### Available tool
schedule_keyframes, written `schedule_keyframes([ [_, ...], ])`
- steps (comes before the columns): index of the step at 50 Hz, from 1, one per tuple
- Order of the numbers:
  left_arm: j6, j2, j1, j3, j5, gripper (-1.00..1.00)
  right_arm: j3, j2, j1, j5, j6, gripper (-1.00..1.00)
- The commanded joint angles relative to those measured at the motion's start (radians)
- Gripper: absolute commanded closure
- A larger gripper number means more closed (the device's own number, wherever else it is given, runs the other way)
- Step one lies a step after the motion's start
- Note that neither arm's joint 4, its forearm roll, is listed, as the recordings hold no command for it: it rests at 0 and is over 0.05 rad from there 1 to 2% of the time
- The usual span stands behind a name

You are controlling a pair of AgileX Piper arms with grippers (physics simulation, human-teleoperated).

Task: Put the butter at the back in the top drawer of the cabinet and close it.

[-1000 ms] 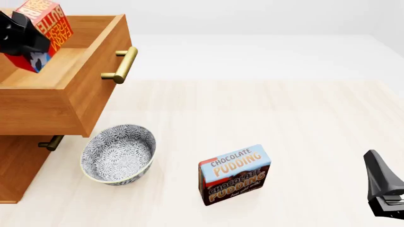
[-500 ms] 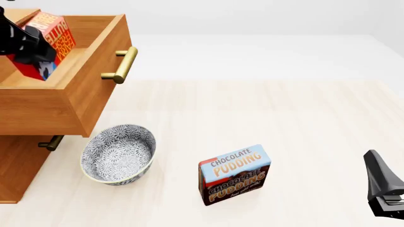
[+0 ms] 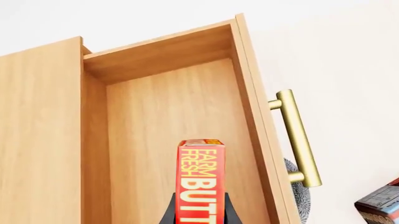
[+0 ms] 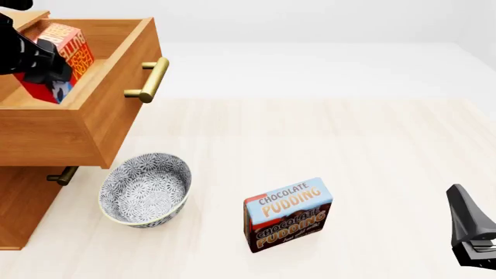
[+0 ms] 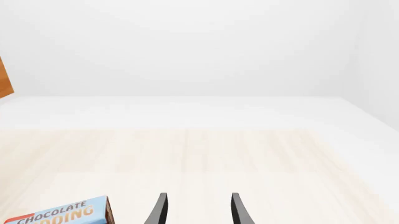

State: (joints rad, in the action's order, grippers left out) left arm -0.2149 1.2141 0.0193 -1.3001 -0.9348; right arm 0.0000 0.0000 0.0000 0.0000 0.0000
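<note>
One warm brown wooden cabinet [image 4: 23, 215] has its top drawer [image 4: 101, 110] pulled open. Inside it, the left hand [image 4: 48, 68] grips the red "FARM FRESH BUTTER" box [image 3: 201, 182]. The right hand [image 5: 196, 210] hangs parted beside the blue-and-brown "CHOCOLATE PUDDING" box [image 4: 288, 214].

Butter [image 3: 201, 182]: "FARM FRESH"; pudding box [image 4: 288, 214]: "CHOCOLATE PUDDING"

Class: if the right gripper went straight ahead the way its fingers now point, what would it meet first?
Nothing, as far as can be seen: the right gripper faces bare table; the pudding box sits off to one side.
</note>
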Motion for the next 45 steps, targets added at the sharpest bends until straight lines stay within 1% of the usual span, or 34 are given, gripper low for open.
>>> schedule_keyframes([
  [1,-0.008,0.015,-0.004,-0.006,0.028,1.00,0.000,0.000,0.000,0.000,0.000,-1.00],
  [15,0.000,0.047,-0.016,0.006,0.059,1.00,0.000,0.000,0.000,0.000,0.000,-1.00],
  [17,0.011,0.061,-0.010,0.002,0.064,1.00,0.000,0.000,0.000,0.000,0.000,-1.00],
  [45,0.012,0.106,-0.041,0.020,0.099,1.00,0.000,0.000,0.000,0.000,0.000,-1.00],
])
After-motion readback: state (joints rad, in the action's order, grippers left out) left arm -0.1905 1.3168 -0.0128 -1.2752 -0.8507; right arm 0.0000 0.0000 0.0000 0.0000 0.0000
